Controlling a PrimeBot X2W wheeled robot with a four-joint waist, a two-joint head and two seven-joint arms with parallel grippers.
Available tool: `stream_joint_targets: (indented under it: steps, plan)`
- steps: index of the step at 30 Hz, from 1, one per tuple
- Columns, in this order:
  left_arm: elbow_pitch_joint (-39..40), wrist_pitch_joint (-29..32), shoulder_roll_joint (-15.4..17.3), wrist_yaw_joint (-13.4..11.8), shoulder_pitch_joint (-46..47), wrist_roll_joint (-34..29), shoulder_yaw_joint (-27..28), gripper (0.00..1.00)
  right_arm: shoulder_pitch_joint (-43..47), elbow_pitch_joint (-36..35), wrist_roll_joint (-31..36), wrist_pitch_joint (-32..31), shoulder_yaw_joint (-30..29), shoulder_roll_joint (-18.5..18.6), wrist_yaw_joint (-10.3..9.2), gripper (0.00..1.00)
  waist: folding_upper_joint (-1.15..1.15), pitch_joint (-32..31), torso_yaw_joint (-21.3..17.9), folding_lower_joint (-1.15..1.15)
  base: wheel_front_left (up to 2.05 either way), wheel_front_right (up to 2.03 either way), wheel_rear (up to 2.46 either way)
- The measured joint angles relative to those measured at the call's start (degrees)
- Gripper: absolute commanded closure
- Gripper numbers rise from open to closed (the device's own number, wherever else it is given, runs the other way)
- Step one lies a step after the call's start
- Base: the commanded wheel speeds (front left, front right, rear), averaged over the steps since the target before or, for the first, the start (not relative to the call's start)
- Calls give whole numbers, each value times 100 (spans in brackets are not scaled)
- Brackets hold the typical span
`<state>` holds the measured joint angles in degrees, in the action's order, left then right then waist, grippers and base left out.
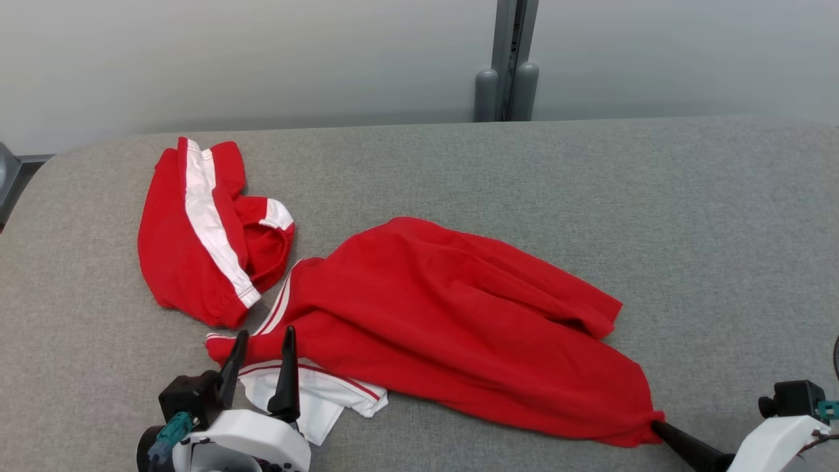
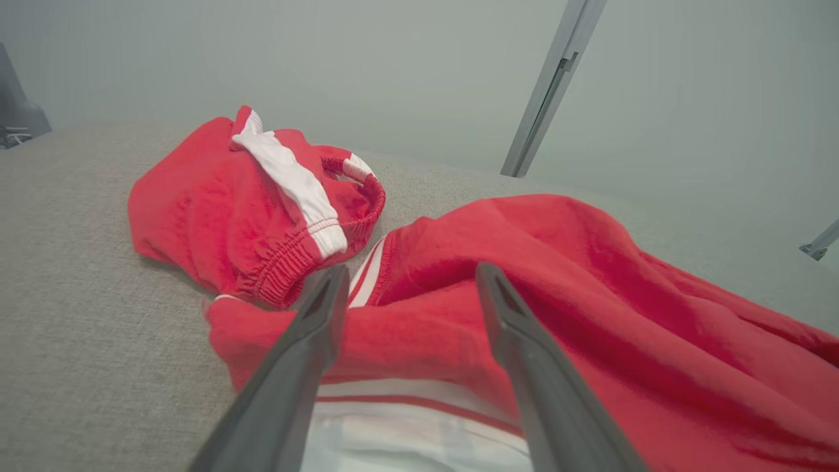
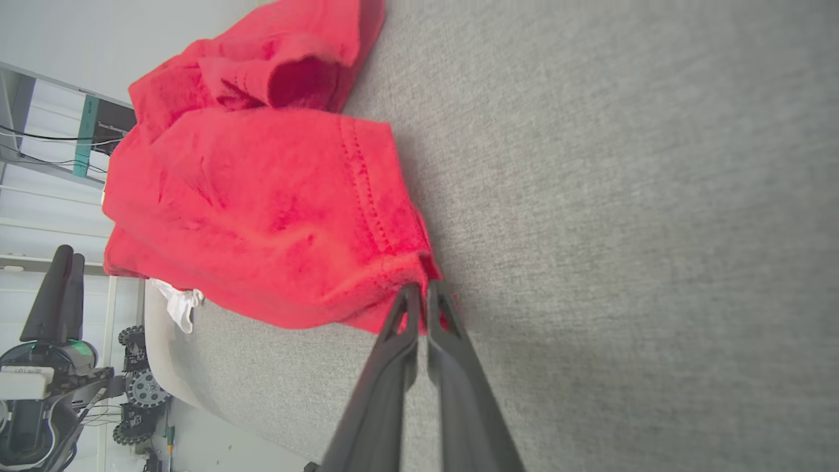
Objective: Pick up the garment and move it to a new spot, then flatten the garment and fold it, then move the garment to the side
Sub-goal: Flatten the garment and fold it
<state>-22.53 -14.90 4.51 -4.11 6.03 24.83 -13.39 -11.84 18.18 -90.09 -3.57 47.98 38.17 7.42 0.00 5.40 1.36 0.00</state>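
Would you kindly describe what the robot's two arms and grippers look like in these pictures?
They match: the left gripper and right gripper each have two long, slim, dark grey fingers tapering to points, with triangular cut-outs near the tips. Behind each sits a glossy white shell, a boxy black block and a small teal connector.

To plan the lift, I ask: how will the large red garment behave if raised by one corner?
Probably floppy: the large red garment lies in soft folds, so it should hang from the corner the right tool pinches. It looks fleecy, so it may drag on the grey fabric surface.
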Motion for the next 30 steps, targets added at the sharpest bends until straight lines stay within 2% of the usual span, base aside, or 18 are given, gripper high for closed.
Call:
stream_joint_targets:
  steps: [1, 2, 8, 13, 18, 22, 24, 28, 30]
  plan:
    - [1, 0, 8, 0, -1, 3, 0, 0, -5, 25, 1, 16, -13, -12, 0, 20, 0, 1, 12, 0, 0, 0, 0]
    - [2, 0, 15, 0, -2, 10, 0, 0, -12, 33, 1, 63, -27, -29, 0, 0, 0, 2, 21, 0, 0, 0, 0]
    - [20, 0, 53, -25, -23, 35, 1, 0, -34, -57, 130, 235, -77, 58, 0, 0, 0, -49, 39, 0, 0, 0, 0]
    - [90, 0, 74, -81, -107, 51, 10, 0, 6, -323, 316, 659, -269, 375, 0, 0, 0, -98, 4, 0, 0, 0, 0]
    - [178, 9, 115, -111, -118, 59, 19, 0, -1, -824, 542, 1416, -686, 734, 1, 0, 0, -67, -45, 0, 0, 0, 0]
    - [270, 30, 137, -167, -119, 59, 9, 0, -47, -922, 1057, 1804, -1173, 883, 0, 0, 0, -15, -83, 0, 0, 0, 0]
    - [337, 75, 143, -200, -120, 59, -9, 0, -42, -906, 1362, 1835, -1445, 777, 0, 0, 0, 7, -92, 0, 0, 0, 0]
    - [414, 176, 190, -226, -210, 59, -35, 0, 102, -931, 2048, 1856, -2338, 229, 1, 0, 0, 41, -97, 0, 0, 0, 0]
    - [435, 188, 194, -249, -231, 59, -47, 0, 292, -985, 2327, 1856, -2573, -40, 1, 0, 0, 46, -78, 0, 0, 0, 0]
